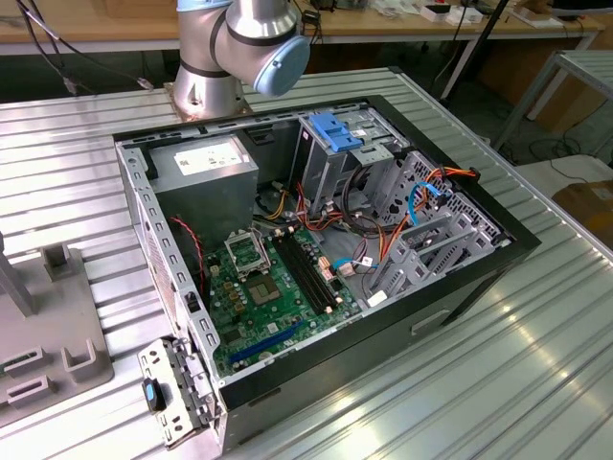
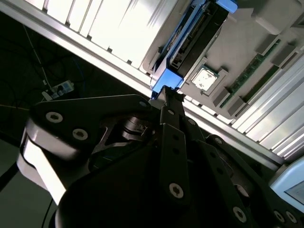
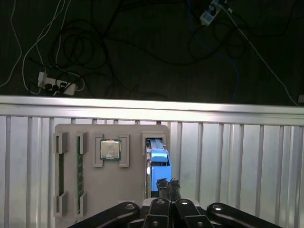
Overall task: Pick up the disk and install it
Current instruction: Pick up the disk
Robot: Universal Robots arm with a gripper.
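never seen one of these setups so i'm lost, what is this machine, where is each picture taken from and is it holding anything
The machine is a single robot arm. Its silver base stands on a ribbed metal table.

The exterior view comes from a camera off the arm. It shows an open computer case lying on that table, with its green circuit board exposed.

The two wrist views come from cameras riding on the arm, looking along its black pincer. They show a grey tray with slots, also on the table. In it sit a square chip, two memory sticks and the disk, which stands on edge in its slot and has blue rails.

The pincer's tip is right at the disk's blue end. Whether it is gripping the disk, I cannot tell.
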